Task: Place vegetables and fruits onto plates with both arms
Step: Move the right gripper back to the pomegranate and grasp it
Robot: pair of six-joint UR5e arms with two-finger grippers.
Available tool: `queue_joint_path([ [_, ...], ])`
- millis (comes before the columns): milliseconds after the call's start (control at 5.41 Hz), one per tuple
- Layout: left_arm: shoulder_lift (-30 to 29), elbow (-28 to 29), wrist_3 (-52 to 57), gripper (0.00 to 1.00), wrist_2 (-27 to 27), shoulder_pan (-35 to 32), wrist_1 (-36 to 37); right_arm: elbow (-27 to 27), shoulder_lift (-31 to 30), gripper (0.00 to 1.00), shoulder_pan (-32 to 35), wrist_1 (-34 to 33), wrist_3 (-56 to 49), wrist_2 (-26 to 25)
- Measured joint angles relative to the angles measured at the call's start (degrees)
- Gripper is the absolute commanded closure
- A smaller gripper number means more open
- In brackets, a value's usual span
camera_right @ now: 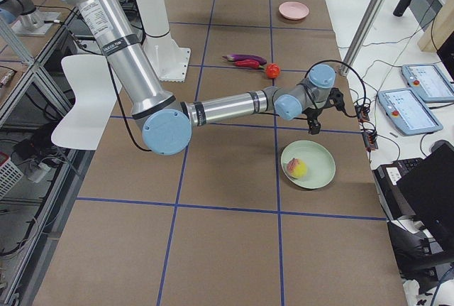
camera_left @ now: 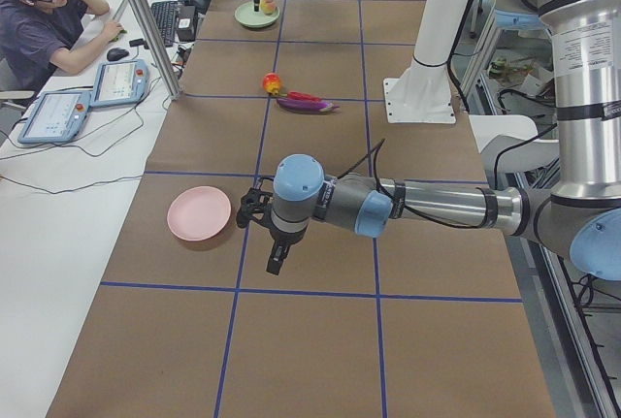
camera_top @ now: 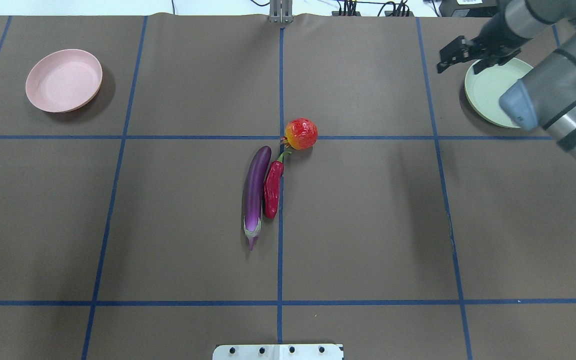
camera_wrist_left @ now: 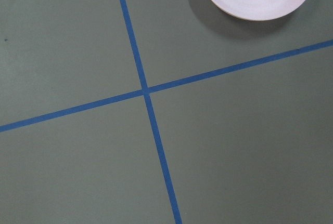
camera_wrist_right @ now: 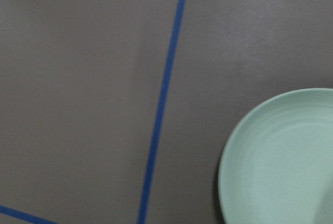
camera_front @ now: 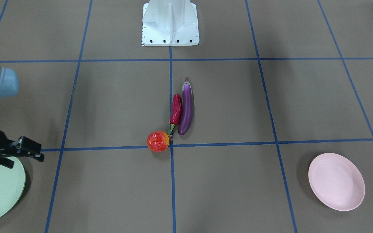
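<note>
The peach (camera_right: 297, 169) lies on the mint plate (camera_right: 320, 158) — so the right gripper (camera_front: 39, 152), jaws apart and empty, hangs beside its rim. The left gripper (camera_left: 250, 212) hovers near the pink plate (camera_left: 199, 212); its jaws are open. Eggplant (camera_front: 186, 108), chili (camera_front: 175, 110) and red-orange fruit (camera_front: 157, 141) lie mid-table.

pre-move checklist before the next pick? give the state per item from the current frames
1. Peach on the mint plate: ok.
2. Right claw open, empty, near that plate's edge: ok.
3. Left claw open or shut: open, though it shows only in the side camera.
4. Pink plate bare, ready for a drop: ok.
5. Grasp room around the targets: not ok. Eggplant and chili lie side by side, apparently touching, and the chili's stem reaches the red-orange fruit.
</note>
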Motion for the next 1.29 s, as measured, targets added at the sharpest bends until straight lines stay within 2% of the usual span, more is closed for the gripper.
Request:
queue_joint_path([
  [185, 0.0, 0.02, 0.03, 0.0, 0.0, -0.02, -0.01, 2.85, 5.56, 0.0, -8.45, -5.44, 12.45, -8.53],
  [370, 0.0, 0.06, 0.04, 0.0, 0.0, -0.02, 0.02, 3.53, 12.61, 0.0, -15.7, -14.12, 19.57, -16.28],
  [555, 0.0, 0.08, 0.01, 0.0, 0.0, -0.01, 0.06, 2.79, 17.19, 0.0, -20.79, -19.04, 23.77, -21.39],
  [925, 0.0, 0.09, 0.0, 0.0, 0.0, -0.04, 0.08, -3.17, 21.56, 0.0, -25.42, -20.72, 25.67, -27.17],
  [1295, 0.0, 0.09, 0.05, 0.0, 0.0, 0.02, 0.06, -6.16, 21.98, 0.0, -25.99, -20.44, 20.51, -30.94],
])
